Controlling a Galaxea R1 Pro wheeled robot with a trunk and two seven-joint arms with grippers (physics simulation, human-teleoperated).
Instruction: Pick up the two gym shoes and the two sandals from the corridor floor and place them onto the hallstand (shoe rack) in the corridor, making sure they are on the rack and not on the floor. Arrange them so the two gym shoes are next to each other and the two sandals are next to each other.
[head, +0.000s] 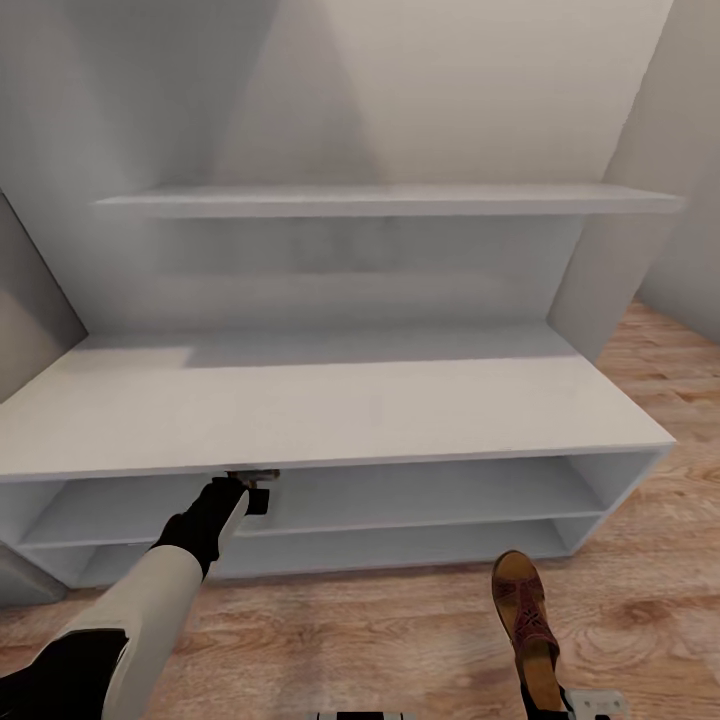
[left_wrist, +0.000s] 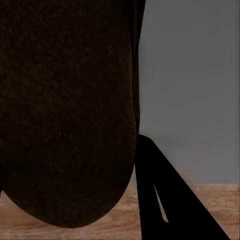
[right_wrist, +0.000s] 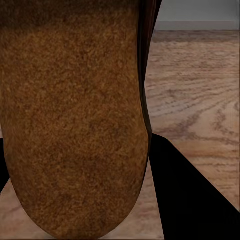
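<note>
Sandals are light, flat and stiff-soled. The right hand (head: 565, 700) grips one sandal (head: 525, 620) by its heel above the corridor floor (head: 660, 600). The left hand (head: 250, 490), at the hallstand (head: 340, 410)'s upper slot, grips the other sandal (left_wrist: 65, 115).

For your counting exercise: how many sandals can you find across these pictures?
2. One sandal is held by the right tool, above the floor; the other sandal is in the left tool at the hallstand's upper slot.
</note>
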